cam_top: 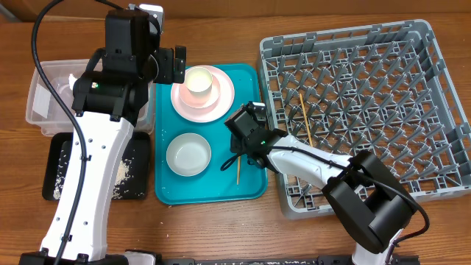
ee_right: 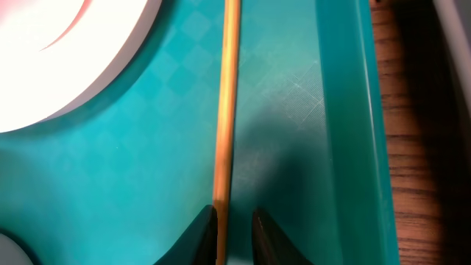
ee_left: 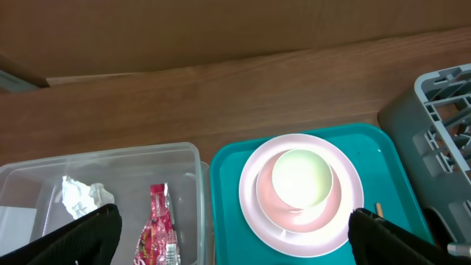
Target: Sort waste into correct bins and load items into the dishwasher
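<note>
Chopstick (ee_right: 224,110) lies flat on the teal tray (ee_right: 346,110) by its right wall; my right hand (ee_right: 232,217) straddles it to pinch it, grip unclear. Left hand (ee_left: 239,235), spread wide, idles above the plate (ee_left: 254,199)

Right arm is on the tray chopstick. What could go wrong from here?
1. The right gripper straddles a thin chopstick lying flat on the teal tray; it could slip or pivot out on lifting.
2. The fingertips are down at the tray floor and could scrape or shove it.
3. The white bowl sits close beside that arm and could get bumped.
</note>
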Robot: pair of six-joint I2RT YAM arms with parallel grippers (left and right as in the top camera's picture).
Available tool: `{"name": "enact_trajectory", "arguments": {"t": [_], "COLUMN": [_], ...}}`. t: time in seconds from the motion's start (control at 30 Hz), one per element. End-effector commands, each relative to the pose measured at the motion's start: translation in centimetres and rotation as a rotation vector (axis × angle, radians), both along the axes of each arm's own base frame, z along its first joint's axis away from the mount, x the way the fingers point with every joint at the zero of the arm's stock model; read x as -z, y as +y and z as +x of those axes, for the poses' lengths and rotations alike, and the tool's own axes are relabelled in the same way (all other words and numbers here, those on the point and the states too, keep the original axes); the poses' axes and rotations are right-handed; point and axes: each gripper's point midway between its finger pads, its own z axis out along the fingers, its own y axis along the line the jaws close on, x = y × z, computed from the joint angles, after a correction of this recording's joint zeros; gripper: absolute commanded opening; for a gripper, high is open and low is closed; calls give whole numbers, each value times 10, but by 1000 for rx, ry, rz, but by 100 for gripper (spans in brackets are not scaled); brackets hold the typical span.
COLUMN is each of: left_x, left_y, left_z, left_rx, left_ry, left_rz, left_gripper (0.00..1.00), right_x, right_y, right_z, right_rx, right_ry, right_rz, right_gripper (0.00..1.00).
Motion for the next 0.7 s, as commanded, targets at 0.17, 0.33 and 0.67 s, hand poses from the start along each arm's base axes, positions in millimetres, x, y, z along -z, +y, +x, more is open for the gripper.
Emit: {"name": "enact_trajectory", "arguments": {"t": [0.17, 0.33, 0.67], "left_x": [-7, -7, -7], "left_y": [3, 3, 3], "left_z": [1, 1, 1], "left_rx": [1, 1, 1], "left_ry": [-18, -18, -18], "left_rz": [18, 18, 18], "left_gripper": [100, 100, 100], "right_x": [6, 2, -1], "right_y": [-1, 2, 4], "right_z": [0, -2, 0], "right_rx": [3, 1, 4], "right_ry": [-18, -74, -102], "right_rz": [-30, -83, -92], "right_gripper": [20, 28, 30]}}
